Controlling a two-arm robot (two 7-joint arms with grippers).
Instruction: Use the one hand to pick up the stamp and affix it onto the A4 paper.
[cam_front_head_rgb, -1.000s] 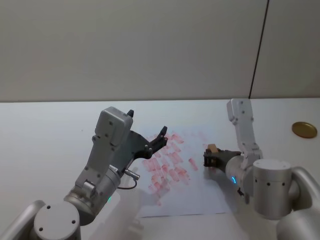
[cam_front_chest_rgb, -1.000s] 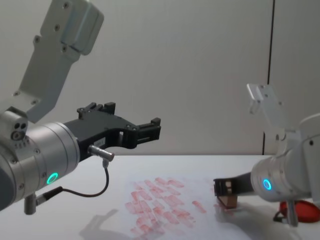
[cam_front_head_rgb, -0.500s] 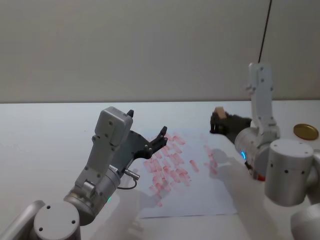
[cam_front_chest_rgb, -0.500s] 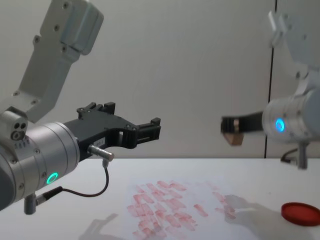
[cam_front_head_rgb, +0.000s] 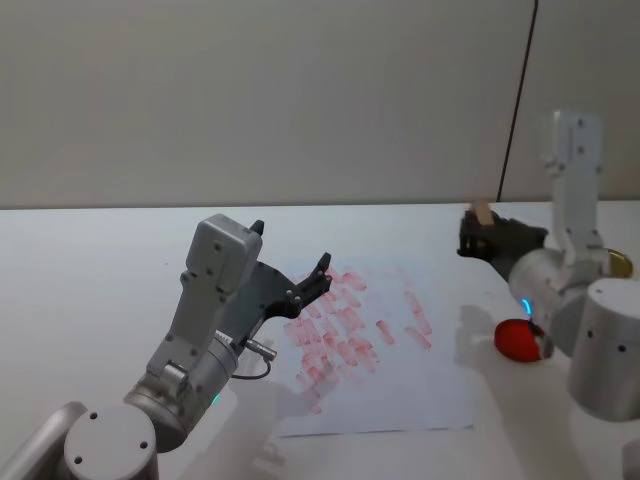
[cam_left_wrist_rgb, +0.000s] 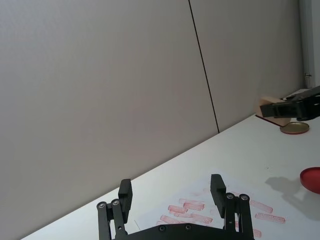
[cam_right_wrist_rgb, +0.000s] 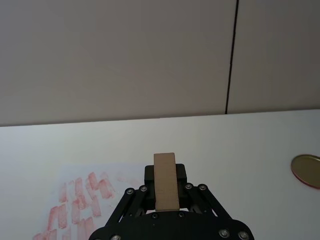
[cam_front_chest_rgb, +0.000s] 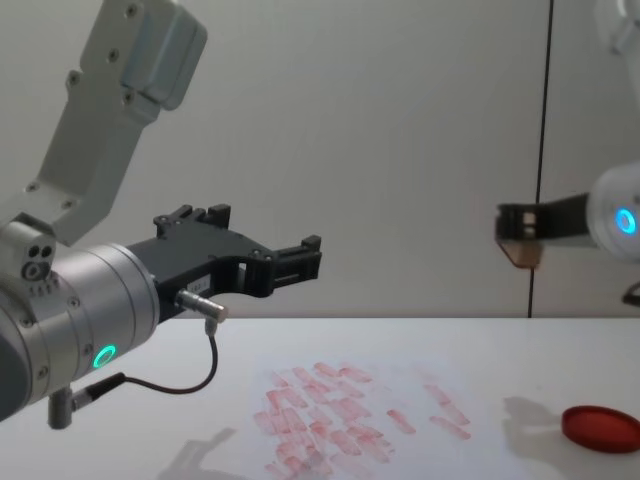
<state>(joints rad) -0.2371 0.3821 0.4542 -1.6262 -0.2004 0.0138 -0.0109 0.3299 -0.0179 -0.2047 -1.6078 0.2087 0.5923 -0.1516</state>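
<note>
Right gripper is closed on the stamp, pinching its two long sides, with the block projecting past the fingertips. It is held high above the table, off the far right corner of the paper and clear of every surface. In the chest view the block hangs below the fingers with one end facing down. That suits a straight descent onto either the pad or the sheet, and the height appears chosen to carry the stamp over the work without smearing. The paper lies flat at mid-table, its near edge towards the robot. Red prints crowd its left and centre, and its near right corner is bare, which looks like the obvious room for another impression. Left gripper is parked above the paper's left edge, fingers spread wide and empty. Containers: the ink pad, a shallow red round dish, sits uncovered on the table just off the paper's right edge, with nothing resting in it. A gold disc, probably its lid, lies flat nearer the table's right edge, apart from the pad.
</note>
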